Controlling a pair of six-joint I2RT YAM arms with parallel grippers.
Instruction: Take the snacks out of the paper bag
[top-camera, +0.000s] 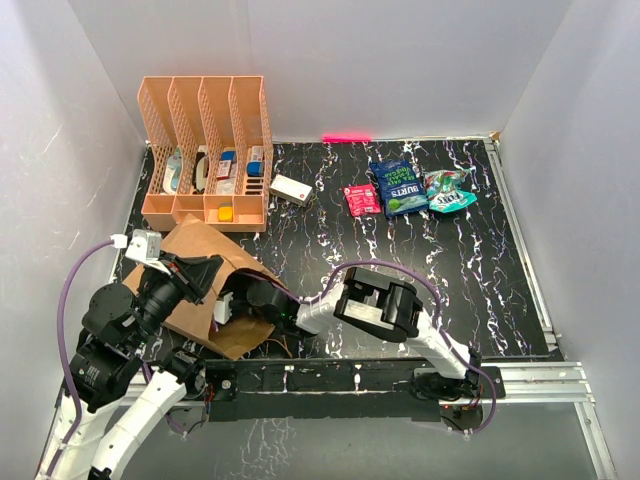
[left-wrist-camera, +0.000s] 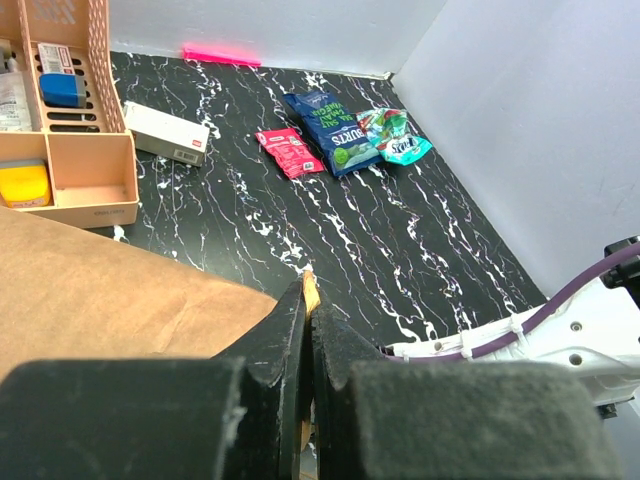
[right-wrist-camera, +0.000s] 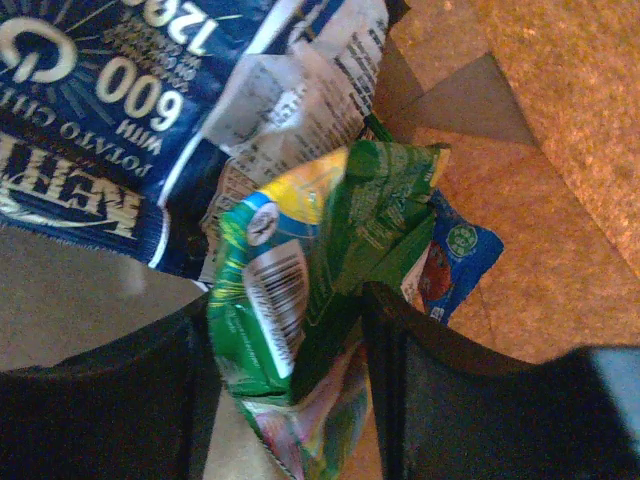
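Snacks (top-camera: 398, 187) already out, top external view: a pink-red packet (top-camera: 361, 199), a dark blue Burts bag and a teal bag (top-camera: 447, 190) lie close together at 1 o'clock on the marbled table (top-camera: 480, 290). The paper bag (top-camera: 200, 245) lies on its side at 8 o'clock, mouth facing 4 o'clock. An orange rack (top-camera: 205, 150) stands at 11 o'clock with a white box (top-camera: 291, 189) just beside it. The left gripper (top-camera: 205, 275) is at the bag's upper edge. The right gripper (top-camera: 250, 297) is reaching into the mouth.

Left wrist view: left gripper (left-wrist-camera: 308, 300) clenched on a thin edge of the paper bag (left-wrist-camera: 100, 290), holding the mouth up.

Right wrist view, inside the bag: a green-yellow packet (right-wrist-camera: 300, 250) stands between the fingers (right-wrist-camera: 120, 370) of the right gripper (right-wrist-camera: 285, 297), which are closing on it. Grip firmness cannot be confirmed. A dark blue chip bag (right-wrist-camera: 100, 130) lies at 10 o'clock, touching it. A small blue packet (right-wrist-camera: 465, 250) shows behind.

Assessment: extraction is under way, with three packets out and at least three inside. The next move calls for securing the pinch and withdrawing straight out of the mouth without dragging the chip bag.
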